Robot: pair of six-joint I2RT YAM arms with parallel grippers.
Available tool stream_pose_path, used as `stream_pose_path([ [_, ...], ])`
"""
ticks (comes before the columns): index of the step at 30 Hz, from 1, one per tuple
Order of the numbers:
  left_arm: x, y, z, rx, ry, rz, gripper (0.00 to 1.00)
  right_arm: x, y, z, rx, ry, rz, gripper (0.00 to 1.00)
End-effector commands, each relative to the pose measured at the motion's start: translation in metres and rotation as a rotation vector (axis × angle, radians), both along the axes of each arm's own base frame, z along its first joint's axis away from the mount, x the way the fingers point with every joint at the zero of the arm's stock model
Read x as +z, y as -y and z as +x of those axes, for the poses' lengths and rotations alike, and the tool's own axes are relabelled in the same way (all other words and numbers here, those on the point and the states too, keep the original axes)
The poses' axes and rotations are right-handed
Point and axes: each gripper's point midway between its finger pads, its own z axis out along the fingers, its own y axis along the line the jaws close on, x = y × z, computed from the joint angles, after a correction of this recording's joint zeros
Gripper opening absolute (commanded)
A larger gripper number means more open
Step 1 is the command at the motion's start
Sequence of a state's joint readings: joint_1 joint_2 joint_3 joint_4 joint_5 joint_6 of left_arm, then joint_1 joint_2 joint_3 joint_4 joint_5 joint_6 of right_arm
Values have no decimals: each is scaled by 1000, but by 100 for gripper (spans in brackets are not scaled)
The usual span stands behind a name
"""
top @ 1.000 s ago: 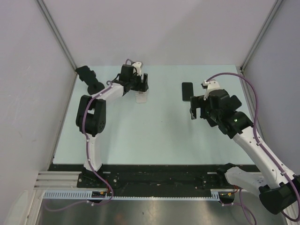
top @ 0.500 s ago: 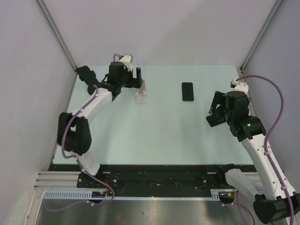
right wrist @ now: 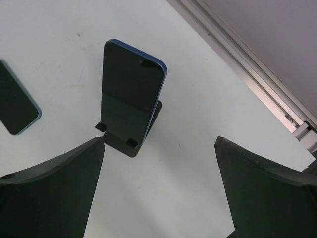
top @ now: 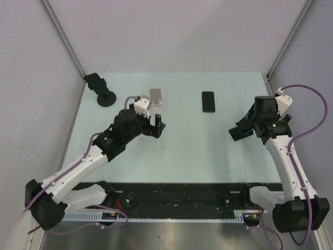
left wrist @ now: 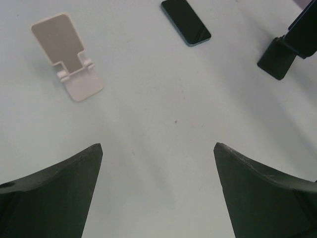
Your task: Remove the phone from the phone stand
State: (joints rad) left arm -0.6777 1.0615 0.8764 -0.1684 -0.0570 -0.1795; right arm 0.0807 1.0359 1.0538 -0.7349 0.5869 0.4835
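the flat black phone with a thin blue edge (top: pixel 208 101) lay face up on the pale green table (top: pixel 182 156), in the far half and a little right of centre. it touched neither arm. the white plastic folding phone stand (top: pixel 156 97) stood well apart to its left, backrest raised and tilted. in the left wrist view the white plastic folding phone stand (left wrist: pixel 69 54) sat far left and the flat black phone with a thin blue edge (left wrist: pixel 185 22) at the top, a little right of centre, with bare table between them.

the left gripper (top: pixel 156 127) hung just near of the white stand, a little to its near side, not touching it. its two dark fingers (left wrist: pixel 54 193) stood wide apart with only table surface showing between them. the right gripper (top: pixel 240 131) was to the right of the phone and nearer the arm bases, clear of it. its fingers (right wrist: pixel 49 193) were likewise spread wide and gripped nothing.

between those fingers the right wrist view showed a second dark phone with a blue rim (right wrist: pixel 131 99) leaning upright in a black phone stand (right wrist: pixel 132 144), close to a grey metal rail (right wrist: pixel 257 74) at the table edge. the flat phone (right wrist: pixel 15 106) showed at that view's left margin. from above, the black phone stand (top: pixel 105 98) sat on the right side of the table.
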Motion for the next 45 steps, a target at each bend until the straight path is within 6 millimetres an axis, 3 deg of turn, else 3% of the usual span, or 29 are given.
stream_pose_path([
  [1,10,-31,-16,32,97,32,100,11,13,17,-164,116,29,100],
  [5,2,-48,-22,69,128,58,100,-1,17,28,-243,123,47,100],
  [13,-2,-42,-22,38,114,67,100,-14,25,49,-358,177,54,100],
  [21,-1,-52,-21,81,139,91,100,-27,26,62,-370,152,35,100],
  [34,-1,-39,-35,29,164,102,100,-32,26,82,-417,117,-33,100],
  [45,4,-34,-45,-2,188,95,100,-61,25,84,-476,1,-86,100],
])
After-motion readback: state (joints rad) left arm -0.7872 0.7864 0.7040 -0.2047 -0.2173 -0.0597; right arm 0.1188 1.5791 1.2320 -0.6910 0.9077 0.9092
